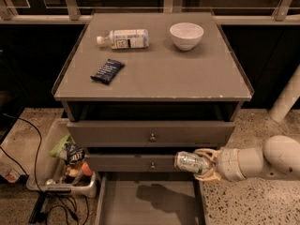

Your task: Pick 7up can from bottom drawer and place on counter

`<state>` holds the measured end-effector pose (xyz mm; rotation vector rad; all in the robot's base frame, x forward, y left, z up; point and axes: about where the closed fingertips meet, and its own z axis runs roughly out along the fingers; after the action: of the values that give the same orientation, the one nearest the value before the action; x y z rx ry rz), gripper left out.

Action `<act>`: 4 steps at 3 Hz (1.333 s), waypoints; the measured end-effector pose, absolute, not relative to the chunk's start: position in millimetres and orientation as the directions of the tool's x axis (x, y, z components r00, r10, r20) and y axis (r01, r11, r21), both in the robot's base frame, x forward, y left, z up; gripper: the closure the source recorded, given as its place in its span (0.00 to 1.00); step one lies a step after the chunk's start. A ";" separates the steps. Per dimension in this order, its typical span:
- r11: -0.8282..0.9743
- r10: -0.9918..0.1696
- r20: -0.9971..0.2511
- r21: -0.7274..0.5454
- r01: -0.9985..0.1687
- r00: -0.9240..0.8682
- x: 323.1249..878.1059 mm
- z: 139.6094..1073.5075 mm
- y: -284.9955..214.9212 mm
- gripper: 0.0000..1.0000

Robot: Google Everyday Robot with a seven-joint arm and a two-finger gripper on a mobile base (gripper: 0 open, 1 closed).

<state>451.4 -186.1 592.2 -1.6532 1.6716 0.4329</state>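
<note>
The end effector comes in from the right on a pale arm and is clamped on the can, one finger over its top side and one under it. The can lies on its side in that grip, clear of any surface, with its free end pointing left. Directly below and to the left of the end effector the bottom drawer stands pulled open, its flat grey floor bare apart from a dark shadow. Just behind the can is the front of the middle drawer, whose round knob sits just to the left of the end effector. Above that is the top drawer, shut, with its own knob. Higher still, well above the end effector, is the bench. On it, far up and to the left, a clear bottle lies on its side, a dark packet lies nearer the front left, and a white bowl stands almost straight above the end effector at the back. Far left at floor level a white bin holds snack packs, with cables beside it.
</note>
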 end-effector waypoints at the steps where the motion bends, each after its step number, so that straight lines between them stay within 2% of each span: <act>1: 0.137 -0.735 -0.669 -0.302 -0.943 0.108 454.5 623.7 -191.6 1.00; 2: 0.138 -0.760 -0.635 -0.365 -0.921 0.138 463.1 689.0 -196.3 1.00; 4: 0.087 -0.733 -0.636 -0.439 -0.895 0.241 483.9 820.2 -197.8 1.00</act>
<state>483.9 -197.8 820.2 -1.6792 1.5282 0.2432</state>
